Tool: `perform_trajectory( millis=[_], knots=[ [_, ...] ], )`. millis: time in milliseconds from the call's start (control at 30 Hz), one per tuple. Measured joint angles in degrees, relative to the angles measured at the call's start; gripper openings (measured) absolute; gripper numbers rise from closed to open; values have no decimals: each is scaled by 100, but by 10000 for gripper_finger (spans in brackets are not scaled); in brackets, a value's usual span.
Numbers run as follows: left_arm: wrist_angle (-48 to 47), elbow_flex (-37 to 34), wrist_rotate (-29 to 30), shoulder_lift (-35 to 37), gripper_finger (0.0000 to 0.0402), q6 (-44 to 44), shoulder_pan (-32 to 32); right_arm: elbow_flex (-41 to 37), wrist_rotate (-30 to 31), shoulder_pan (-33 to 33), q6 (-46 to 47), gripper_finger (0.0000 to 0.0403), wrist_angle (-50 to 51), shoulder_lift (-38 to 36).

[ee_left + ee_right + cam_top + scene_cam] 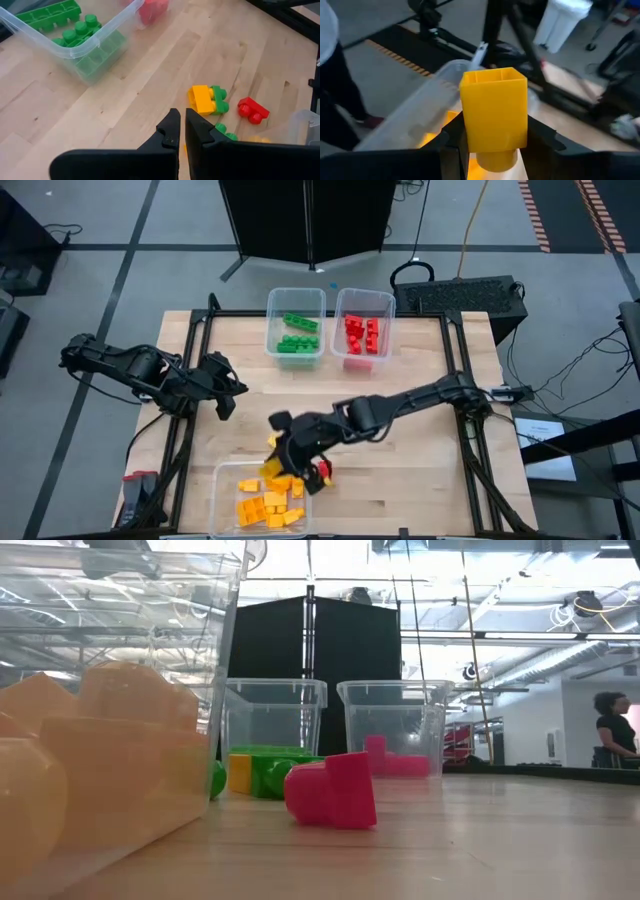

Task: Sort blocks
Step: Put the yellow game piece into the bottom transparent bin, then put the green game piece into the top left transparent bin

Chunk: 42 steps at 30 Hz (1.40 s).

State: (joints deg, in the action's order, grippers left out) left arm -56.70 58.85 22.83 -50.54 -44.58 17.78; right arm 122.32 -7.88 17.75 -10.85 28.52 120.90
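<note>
Pale wooden table point(420, 360) on grey tiled floor point(120, 270), black screen point(320, 640) behind

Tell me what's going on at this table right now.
The robot is sorting toy blocks by colour into clear tubs. The right hand holds a yellow block above the near tub of yellow blocks. The far tubs hold green blocks and red blocks. A red block and a joined yellow-and-green pair still lie loose on the table. The left hand waits shut at the left side.
</note>
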Motion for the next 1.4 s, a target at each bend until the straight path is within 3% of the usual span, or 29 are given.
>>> perform_trajectory(
  millis=[367, 567, 700, 833, 1033, 1233, 1300, 1400],
  knots=[
    [21, 0, -33, 0, 0, -37, 0, -2, -103, 376, 1008, 117, 232, 570],
    [21, 0, -52, 0, 0, -152, -1, -11, 238, 357, 1755, 264, 313, 539],
    [20, 0, -56, 0, 0, -153, -1, -11, 194, 355, 1887, 318, 265, 522],
    [17, 0, -62, 0, 0, -153, 0, 254, 174, 359, 2192, 317, 693, 520],
    [-2, 0, -68, 0, 0, -137, -2, 1271, 332, 286, 1892, 298, 2789, 422],
    [-27, 0, -70, 0, 0, -142, 0, 234, 653, 112, 1865, 297, 4383, -321],
    [-56, 0, -70, 0, 0, -142, -1, -391, 656, 55, 1734, 297, 4140, -656],
    [-161, 0, -70, 0, 0, -144, 0, -1714, 621, -108, 1745, 297, 3020, -1302]
  ],
)
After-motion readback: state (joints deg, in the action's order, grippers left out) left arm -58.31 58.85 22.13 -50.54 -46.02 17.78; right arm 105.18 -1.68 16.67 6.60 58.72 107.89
